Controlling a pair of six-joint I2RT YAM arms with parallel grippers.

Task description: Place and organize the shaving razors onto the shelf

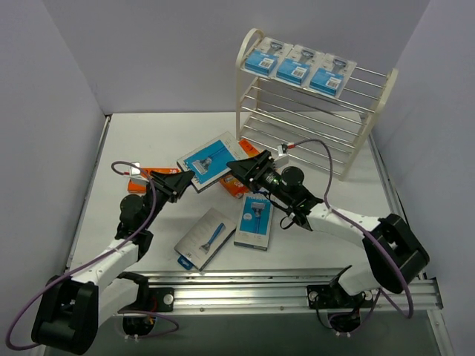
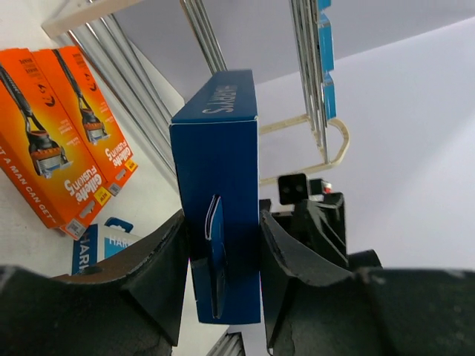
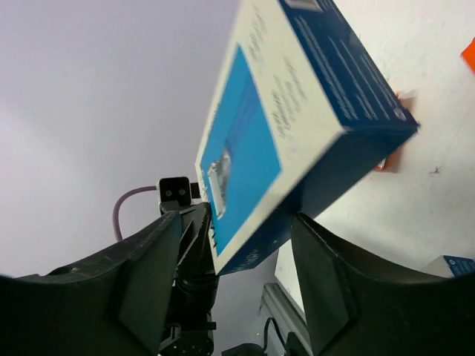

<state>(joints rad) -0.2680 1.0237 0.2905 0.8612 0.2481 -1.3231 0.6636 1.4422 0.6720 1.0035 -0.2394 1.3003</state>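
A blue-and-white razor pack [image 1: 210, 158] hangs above the table between both arms. My left gripper [image 1: 180, 180] is shut on its near-left end; in the left wrist view both fingers press the pack's [image 2: 223, 163] broad faces. My right gripper [image 1: 239, 167] stands open around the pack's other end, and its wrist view shows a gap between its fingers and the pack [image 3: 297, 111]. The cream shelf [image 1: 371, 111] stands at the back right with three blue packs [image 1: 300, 63] on its top tier. Two more packs [image 1: 205, 237] [image 1: 254, 221] lie flat near the front.
Orange razor boxes lie on the table, one by the left arm [image 1: 139, 178] and one under the right gripper [image 1: 236, 190]; the left wrist view shows two side by side [image 2: 59, 133]. Grey walls close in both sides. A metal rail [image 1: 282, 289] runs along the near edge.
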